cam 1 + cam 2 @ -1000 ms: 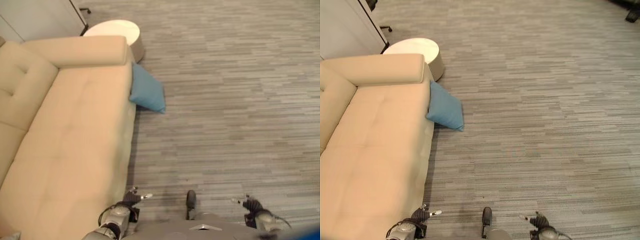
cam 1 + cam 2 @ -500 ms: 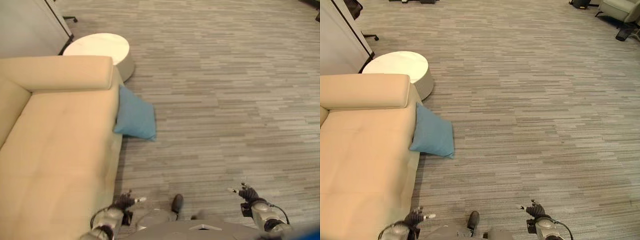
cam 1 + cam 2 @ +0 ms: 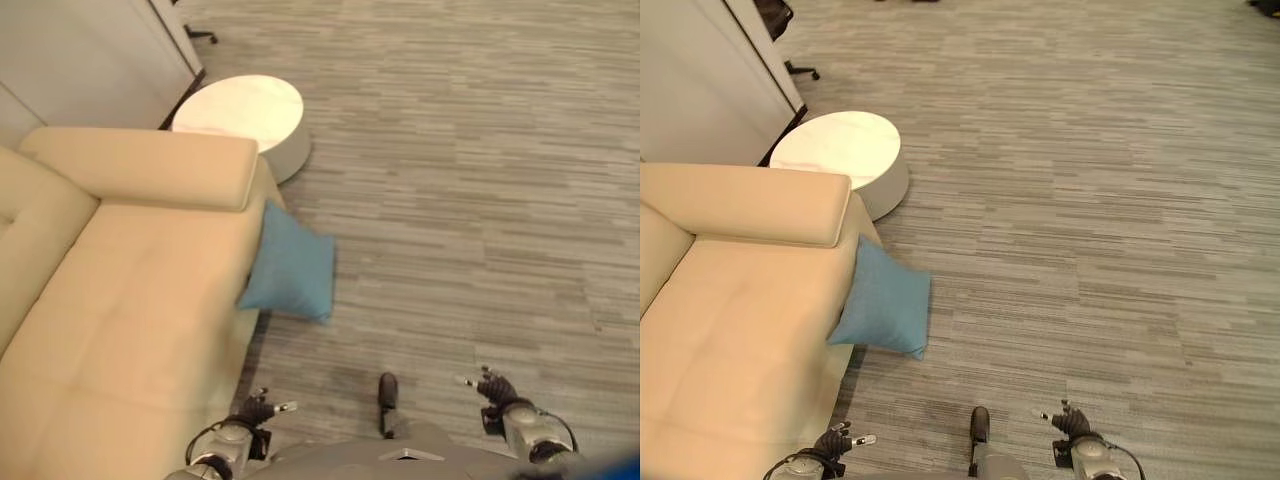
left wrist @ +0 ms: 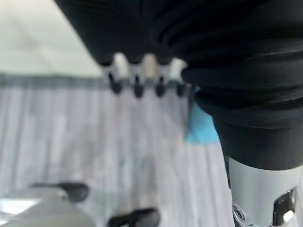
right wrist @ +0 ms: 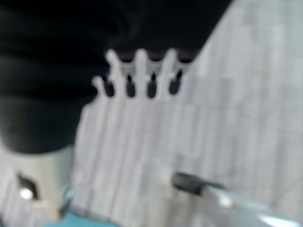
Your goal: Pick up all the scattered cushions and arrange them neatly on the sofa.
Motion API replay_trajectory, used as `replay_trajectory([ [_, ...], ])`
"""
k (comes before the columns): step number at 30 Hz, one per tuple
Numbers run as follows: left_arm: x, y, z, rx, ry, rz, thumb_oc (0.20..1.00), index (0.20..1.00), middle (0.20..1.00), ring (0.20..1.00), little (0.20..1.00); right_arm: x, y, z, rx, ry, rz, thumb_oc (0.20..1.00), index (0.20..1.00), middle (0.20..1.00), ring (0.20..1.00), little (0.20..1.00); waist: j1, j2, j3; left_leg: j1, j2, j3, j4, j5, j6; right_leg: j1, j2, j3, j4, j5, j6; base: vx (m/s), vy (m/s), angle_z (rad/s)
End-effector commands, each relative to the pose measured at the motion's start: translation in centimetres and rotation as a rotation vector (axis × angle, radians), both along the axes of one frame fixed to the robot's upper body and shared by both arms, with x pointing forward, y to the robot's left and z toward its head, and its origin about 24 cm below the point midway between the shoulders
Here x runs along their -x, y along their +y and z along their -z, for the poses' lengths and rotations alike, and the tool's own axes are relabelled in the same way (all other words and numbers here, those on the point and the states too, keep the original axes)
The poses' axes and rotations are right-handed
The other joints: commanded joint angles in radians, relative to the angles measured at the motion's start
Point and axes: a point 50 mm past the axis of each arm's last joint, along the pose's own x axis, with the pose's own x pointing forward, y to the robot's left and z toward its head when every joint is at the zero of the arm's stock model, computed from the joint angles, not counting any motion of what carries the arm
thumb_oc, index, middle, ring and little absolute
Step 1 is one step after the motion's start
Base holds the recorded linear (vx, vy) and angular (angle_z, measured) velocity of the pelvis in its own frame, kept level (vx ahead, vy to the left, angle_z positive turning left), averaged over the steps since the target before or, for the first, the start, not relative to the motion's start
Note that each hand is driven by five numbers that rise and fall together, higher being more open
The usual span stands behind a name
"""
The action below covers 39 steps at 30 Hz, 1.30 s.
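Approach step, nothing grasped; blue cushion (image 3: 292,274) on grey carpet (image 3: 480,200), propped against beige sofa (image 3: 130,300) front edge below armrest; left hand (image 3: 256,409) and right hand (image 3: 494,389) low, fingers relaxed, empty; next: step closer, reach down to cushion, lift onto seat.

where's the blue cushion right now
The blue cushion lies on the floor, leaning against the sofa's front edge, just below its armrest, near the round white table.

both hands low at bottom edge: left hand (image 3: 256,409) bottom left, right hand (image 3: 495,388) bottom right, fingers relaxed, empty.
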Motion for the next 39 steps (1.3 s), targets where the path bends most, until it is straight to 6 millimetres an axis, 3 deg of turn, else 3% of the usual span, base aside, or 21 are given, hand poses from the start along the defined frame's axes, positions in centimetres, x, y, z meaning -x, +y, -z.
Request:
replay_trajectory([
  [1, -2.6, -0.6, -0.8, 0.001, -0.077, 0.034, 1.0, 1.0, 1.0, 1.0, 1.0, 0.7, -1.7, -0.3, 0.02, -0.005, 0.051, 1.0, 1.0, 1.0, 1.0, 1.0, -0.015, 0.007, 0.021, -0.109, 0.078, 0.025, 0.019, 0.097, -0.04, 0.003, -0.044, -0.01, 0.099, -0.1, 0.221, 0.08, -0.176, 0.41],
  [6, -2.9, -0.8, -0.9, 0.012, -0.089, 0.052, 1.0, 1.0, 1.0, 1.0, 1.0, 0.8, -2.0, -0.3, 0.015, -0.007, 0.07, 1.0, 1.0, 1.0, 1.0, 1.0, -0.004, 0.011, 0.013, -0.138, 0.034, 0.032, -0.045, 0.099, -0.016, 0.045, -0.034, -0.024, 0.078, -0.122, 0.215, 0.15, -0.123, 0.38],
  [9, -2.7, -1.0, -0.7, 0.01, -0.076, 0.067, 1.0, 1.0, 1.0, 1.0, 1.0, 0.7, -2.0, -0.4, 0.014, -0.017, 0.076, 1.0, 1.0, 1.0, 1.0, 1.0, -0.004, 0.03, 0.003, -0.159, -0.004, 0.065, -0.096, 0.133, 0.009, 0.055, -0.014, -0.027, 0.094, -0.155, 0.21, 0.19, -0.063, 0.55],
  [13, -2.0, -0.7, -0.6, 0.008, -0.064, 0.037, 1.0, 1.0, 1.0, 1.0, 1.0, -0.4, -1.3, -0.7, 0.015, -0.04, 0.02, 1.0, 1.0, 1.0, 1.0, 1.0, 0.012, 0.039, 0.007, -0.115, -0.018, 0.046, -0.081, 0.095, 0.042, 0.042, -0.026, -0.009, 0.235, -0.191, 0.217, 0.23, 0.045, -0.34],
  [17, -2.3, -0.1, -0.8, -0.001, -0.079, 0.012, 1.0, 1.0, 1.0, 1.0, 1.0, -1.0, -0.8, -0.8, 0.006, -0.061, 0.008, 1.0, 1.0, 1.0, 1.0, 1.0, 0.017, 0.046, 0.015, -0.079, -0.004, 0.03, -0.085, 0.079, 0.065, -0.009, -0.041, -0.005, 0.405, -0.184, 0.227, 0.15, 0.0, 0.0],
  [19, -2.6, 0.1, -1.0, -0.009, -0.087, 0.024, 1.0, 1.0, 1.0, 1.0, 1.0, -1.0, -0.6, -0.7, -0.002, -0.057, 0.011, 1.0, 1.0, 1.0, 1.0, 1.0, 0.009, 0.045, 0.017, -0.06, 0.008, 0.009, -0.095, 0.075, 0.063, -0.037, -0.037, 0.017, 0.409, -0.177, 0.228, 0.15, -0.052, 0.17],
  [22, -2.8, 0.3, -1.1, -0.015, -0.093, 0.024, 1.0, 1.0, 1.0, 1.0, 1.0, -1.2, -0.5, -0.8, 0.0, -0.061, 0.002, 1.0, 1.0, 1.0, 1.0, 1.0, 0.017, 0.044, 0.01, -0.042, 0.022, 0.01, -0.119, 0.071, 0.057, -0.041, -0.062, -0.004, 0.33, -0.152, 0.226, 0.14, -0.085, 0.23],
  [23, -2.9, 0.5, -1.1, -0.017, -0.098, 0.019, 1.0, 1.0, 1.0, 1.0, 1.0, -1.5, -0.3, -0.8, 0.002, -0.064, -0.01, 1.0, 1.0, 1.0, 1.0, 1.0, 0.015, 0.039, 0.005, -0.023, 0.023, 0.004, -0.135, 0.065, 0.05, -0.079, -0.087, -0.011, 0.214, -0.096, 0.243, 0.26, -0.18, -0.25],
  [27, -2.1, 0.9, -0.9, -0.029, -0.075, -0.001, 1.0, 1.0, 1.0, 1.0, 1.0, -1.1, -0.1, -0.6, -0.012, -0.059, 0.001, 1.0, 1.0, 1.0, 1.0, 1.0, -0.029, 0.036, 0.011, 0.055, 0.057, -0.022, -0.168, 0.043, 0.024, -0.129, -0.078, 0.08, 0.077, -0.013, 0.301, 0.29, -0.21, 0.15],
  [31, -1.4, 0.7, -0.6, -0.023, -0.049, -0.003, 1.0, 1.0, 1.0, 1.0, 1.0, -0.6, -0.1, -0.4, -0.015, -0.04, 0.001, 1.0, 1.0, 1.0, 1.0, 1.0, -0.036, 0.03, -0.007, 0.066, 0.081, -0.041, -0.18, 0.045, 0.002, -0.098, -0.084, 0.076, 0.06, -0.004, 0.297, 0.16, -0.242, 0.61],
  [34, -1.8, 0.3, -0.6, -0.022, -0.056, 0.018, 1.0, 1.0, 1.0, 1.0, 1.0, -0.4, -0.7, -0.4, -0.017, -0.034, 0.016, 1.0, 1.0, 1.0, 1.0, 1.0, -0.043, 0.036, -0.021, 0.04, 0.145, -0.033, -0.169, 0.075, -0.043, -0.088, -0.077, 0.038, 0.114, -0.044, 0.277, 0.09, -0.323, 0.3],
  [35, -2.1, 0.2, -0.7, -0.019, -0.063, 0.02, 1.0, 1.0, 1.0, 1.0, 1.0, -0.5, -0.8, -0.5, -0.011, -0.037, 0.025, 1.0, 1.0, 1.0, 1.0, 1.0, -0.046, 0.036, -0.019, 0.024, 0.156, -0.016, -0.152, 0.081, -0.05, -0.081, -0.08, 0.024, 0.12, -0.053, 0.273, 0.1, -0.339, 0.67],
  [36, -2.8, -0.2, -0.8, -0.006, -0.077, 0.02, 1.0, 1.0, 1.0, 1.0, 1.0, -0.5, -1.3, -0.6, 0.002, -0.035, 0.031, 1.0, 1.0, 1.0, 1.0, 1.0, -0.049, 0.029, -0.009, -0.029, 0.183, 0.069, -0.064, 0.093, -0.058, -0.05, -0.088, -0.018, 0.121, -0.084, 0.254, 0.07, -0.294, 0.95],
  [39, -2.5, -0.3, -0.7, 0.006, -0.068, 0.023, 1.0, 1.0, 1.0, 1.0, 1.0, 0.2, -1.8, -0.5, 0.007, -0.015, 0.048, 1.0, 1.0, 1.0, 1.0, 1.0, -0.037, 0.02, -0.011, -0.059, 0.16, 0.089, -0.043, 0.093, -0.053, -0.011, -0.078, -0.042, 0.103, -0.105, 0.24, 0.06, -0.2, 1.04],
])
